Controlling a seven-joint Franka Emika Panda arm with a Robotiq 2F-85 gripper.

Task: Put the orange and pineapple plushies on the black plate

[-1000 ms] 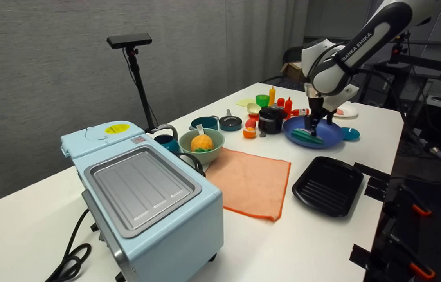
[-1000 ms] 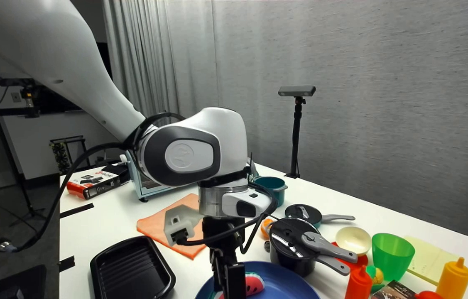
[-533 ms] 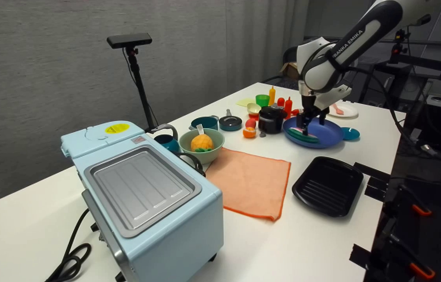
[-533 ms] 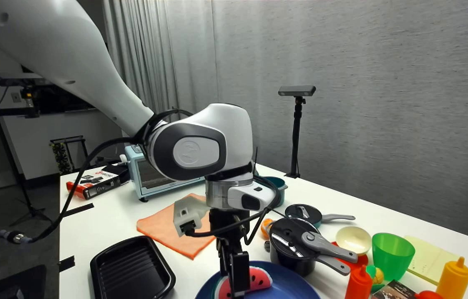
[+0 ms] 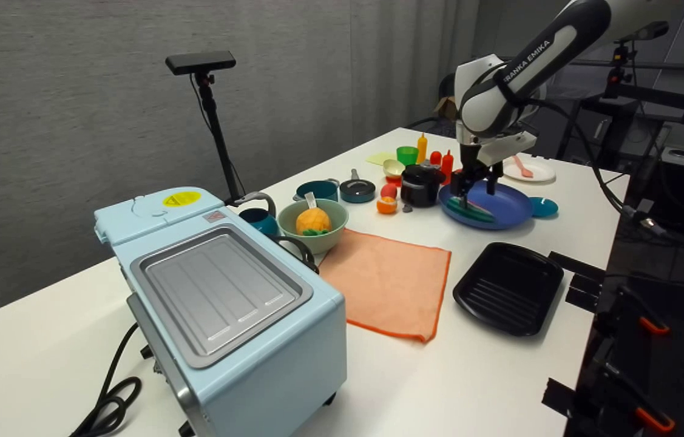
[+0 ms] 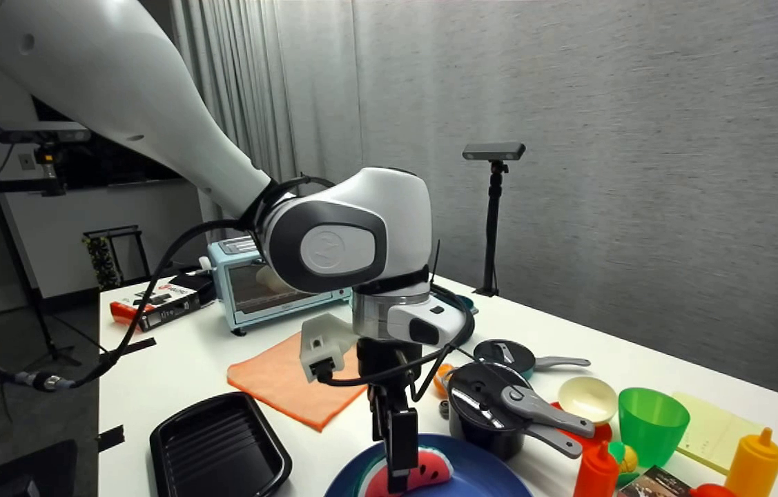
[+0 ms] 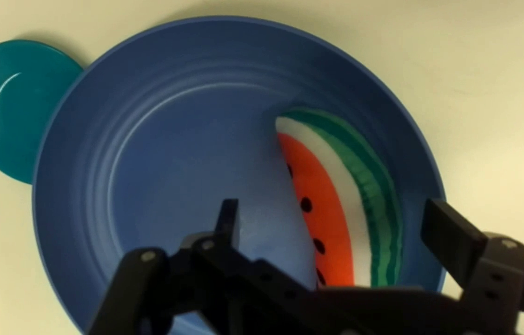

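The pineapple plush (image 5: 314, 221) lies in a pale green bowl (image 5: 342, 220), green leaves toward the camera. The orange plush (image 5: 386, 206) is on the table beside a red round item; it shows partly behind the pot in an exterior view (image 6: 442, 376). The black plate (image 5: 508, 288), a ridged rectangular tray, holds nothing; it also shows in an exterior view (image 6: 217, 445). My gripper (image 5: 478, 199) is over the blue plate, away from both plushies. In the wrist view the gripper (image 7: 329, 202) is open, its fingers on either side of a watermelon plush (image 7: 331, 195), apart from it.
The blue plate (image 5: 514, 212) holds the watermelon. A black pot (image 5: 419, 187), red bottle (image 5: 446, 168) and small pan (image 5: 357, 190) stand near. An orange cloth (image 5: 390, 279) lies between bowl and black plate. A blue toaster oven (image 5: 293, 358) stands at the front.
The arm has moved left in one exterior view and right in the other, keeping about the same height. The watermelon plush has shifted a little on the blue plate. The orange, pineapple and black plate have not moved.
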